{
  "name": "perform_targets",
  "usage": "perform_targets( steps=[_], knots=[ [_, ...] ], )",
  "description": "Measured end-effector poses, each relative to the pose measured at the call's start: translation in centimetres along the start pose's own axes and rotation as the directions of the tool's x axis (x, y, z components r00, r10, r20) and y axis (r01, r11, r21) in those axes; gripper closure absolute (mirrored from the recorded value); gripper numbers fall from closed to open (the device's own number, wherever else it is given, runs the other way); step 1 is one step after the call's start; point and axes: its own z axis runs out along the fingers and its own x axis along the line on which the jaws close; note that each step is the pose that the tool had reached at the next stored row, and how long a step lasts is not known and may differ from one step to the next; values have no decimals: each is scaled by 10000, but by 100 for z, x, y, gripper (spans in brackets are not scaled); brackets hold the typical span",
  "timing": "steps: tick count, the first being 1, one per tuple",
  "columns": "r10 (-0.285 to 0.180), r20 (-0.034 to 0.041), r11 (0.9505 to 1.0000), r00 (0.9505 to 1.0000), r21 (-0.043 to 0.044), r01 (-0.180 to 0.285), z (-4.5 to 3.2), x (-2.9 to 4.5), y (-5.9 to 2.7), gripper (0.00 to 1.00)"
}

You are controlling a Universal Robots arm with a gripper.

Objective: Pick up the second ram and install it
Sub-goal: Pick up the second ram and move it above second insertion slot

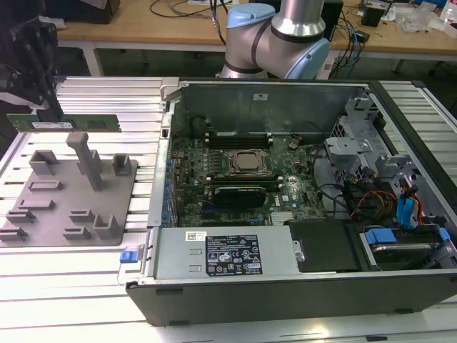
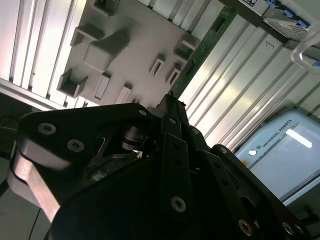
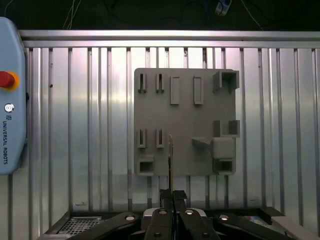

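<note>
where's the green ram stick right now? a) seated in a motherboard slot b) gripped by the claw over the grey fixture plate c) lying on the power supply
b: in the exterior view the claw is shut on the ram stick above the grey fixture plate, outside the computer case.

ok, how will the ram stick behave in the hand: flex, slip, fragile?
Probably stiff: the ram stick hangs straight and level from the hand. Likely light: edge-on in the first wrist view it is very thin. Smooth flat faces could slip or pivot in a narrow pinch.
</note>
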Motion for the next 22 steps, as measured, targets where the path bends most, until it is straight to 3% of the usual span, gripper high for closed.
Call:
perform_targets(
  steps=[7, 17, 21, 22],
  knots=[
    [0, 0, 10000, 10000, 0, 0, -10, -3, -255, 91],
    [2, 0, 10000, 10000, 0, -2, -22, -9, -767, 91],
    [0, 0, 10000, 10000, 0, 0, -26, -11, -880, 91],
    [1, 1, 10000, 10000, 1, -1, -27, -11, -942, 91]
  ],
)
